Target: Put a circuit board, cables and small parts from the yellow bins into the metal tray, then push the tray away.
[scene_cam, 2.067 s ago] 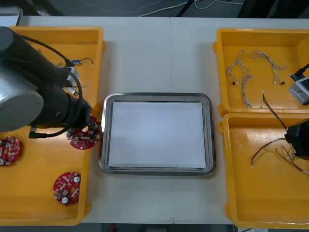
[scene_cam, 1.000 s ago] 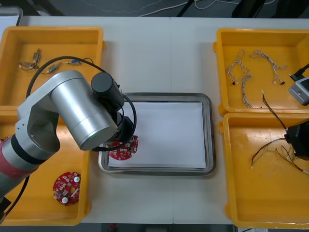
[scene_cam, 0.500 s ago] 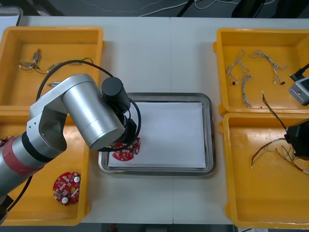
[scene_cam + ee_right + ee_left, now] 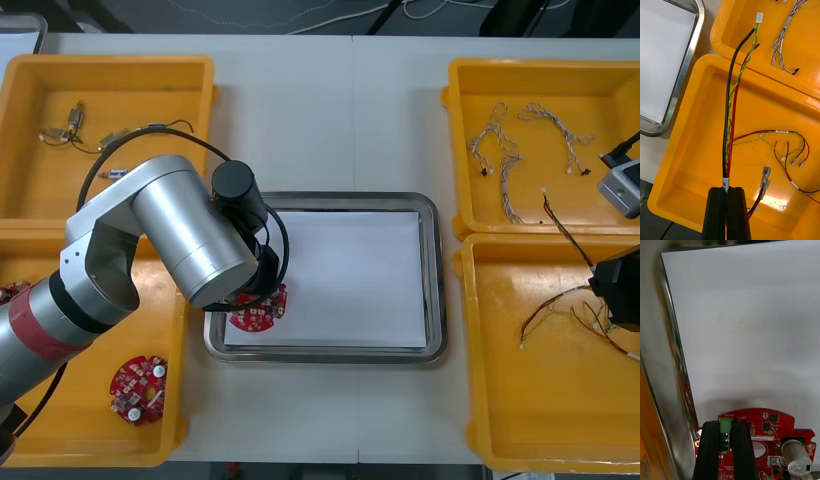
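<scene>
One circuit board (image 4: 258,312) is in the left gripper (image 4: 725,424), over the near-left corner of the metal tray (image 4: 325,197), just inside the rim and above the white liner. The fingers are clamped narrow on the board's green connector (image 4: 724,435), w/ the rest of the board sticking out to one side. Can't tell whether it's resting on the liner or hanging just above it.

Handling, as a judgement: the board is light, stiff and thin. It won't sag, but it's fragile, esp. the tall silver can (image 4: 797,461) and the small chips on its face. The connector block is prob. the best hold, i.e. solid and square, vs. the thin edge, which would be fiddly once the board lies flat. Best set down low and not dropped.

The right gripper (image 4: 729,189) is over the near right yellow bin (image 4: 520,420), closed on a cable bundle (image 4: 730,123) of black, red and yellow-green wires. The bundle runs out from the fingertips toward the far bin. It's soft and springy, so the free ends will trail and may snag the bin wall or the loose wires (image 4: 786,144) in the bin.

Two spare boards (image 4: 137,387) lie in the near left bin, and small metal parts (image 4: 70,122) in the far left one.
</scene>
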### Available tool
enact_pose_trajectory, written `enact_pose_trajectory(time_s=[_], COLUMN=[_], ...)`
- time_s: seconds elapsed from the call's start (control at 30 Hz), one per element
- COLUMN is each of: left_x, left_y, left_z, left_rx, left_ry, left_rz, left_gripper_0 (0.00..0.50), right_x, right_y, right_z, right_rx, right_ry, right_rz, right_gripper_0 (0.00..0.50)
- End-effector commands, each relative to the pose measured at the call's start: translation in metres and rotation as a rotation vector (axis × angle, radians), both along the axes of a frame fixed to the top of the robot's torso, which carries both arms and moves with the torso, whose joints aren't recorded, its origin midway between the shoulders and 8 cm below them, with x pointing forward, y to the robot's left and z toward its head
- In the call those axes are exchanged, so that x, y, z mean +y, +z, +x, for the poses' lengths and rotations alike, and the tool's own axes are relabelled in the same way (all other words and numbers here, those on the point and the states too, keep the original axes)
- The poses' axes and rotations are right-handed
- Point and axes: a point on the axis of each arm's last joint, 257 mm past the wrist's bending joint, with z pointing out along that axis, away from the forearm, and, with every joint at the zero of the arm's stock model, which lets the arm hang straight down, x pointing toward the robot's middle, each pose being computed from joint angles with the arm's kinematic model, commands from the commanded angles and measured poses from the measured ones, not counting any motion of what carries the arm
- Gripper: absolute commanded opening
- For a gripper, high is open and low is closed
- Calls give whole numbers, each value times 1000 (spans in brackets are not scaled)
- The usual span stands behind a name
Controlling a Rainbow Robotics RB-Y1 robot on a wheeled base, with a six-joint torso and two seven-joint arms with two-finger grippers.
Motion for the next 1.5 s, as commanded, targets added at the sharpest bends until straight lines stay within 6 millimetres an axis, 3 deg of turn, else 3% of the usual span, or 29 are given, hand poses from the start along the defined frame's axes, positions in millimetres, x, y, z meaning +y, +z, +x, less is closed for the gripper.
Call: enact_pose_trajectory(time_s=[0.03,0.8,0.87,0.93,0.97,1.1,1.17,1.3,1.5], left_x=[-25,-23,-23,-22,-23,-23,-23,-24,-25], left_y=[10,-4,-4,-5,-4,-4,-3,2,23], left_z=[10,5,4,5,4,5,6,7,1], left_rx=[-45,-36,-38,-38,-39,-41,-44,-53,-33], left_ry=[-3,-11,-13,-10,-11,-10,-8,-10,-6], left_rz=[-52,-34,-33,-31,-34,-34,-34,-40,-68], left_gripper_0=[0,0,81,238,259,416,465,500,500], right_x=[-8,-8,-8,-8,-8,-8,-8,-8,-8], right_y=[-1,-1,-1,-1,-1,-1,-1,-1,-1], right_z=[-5,-5,-5,-5,-5,-5,-5,-5,-5], right_rx=[4,4,4,4,4,4,4,4,4], right_ry=[25,25,25,25,25,25,25,25,25], right_rz=[-62,-62,-62,-62,-62,-62,-62,-62,-62], right_gripper_0=[0,0,0,0,0,0,0,0,0])
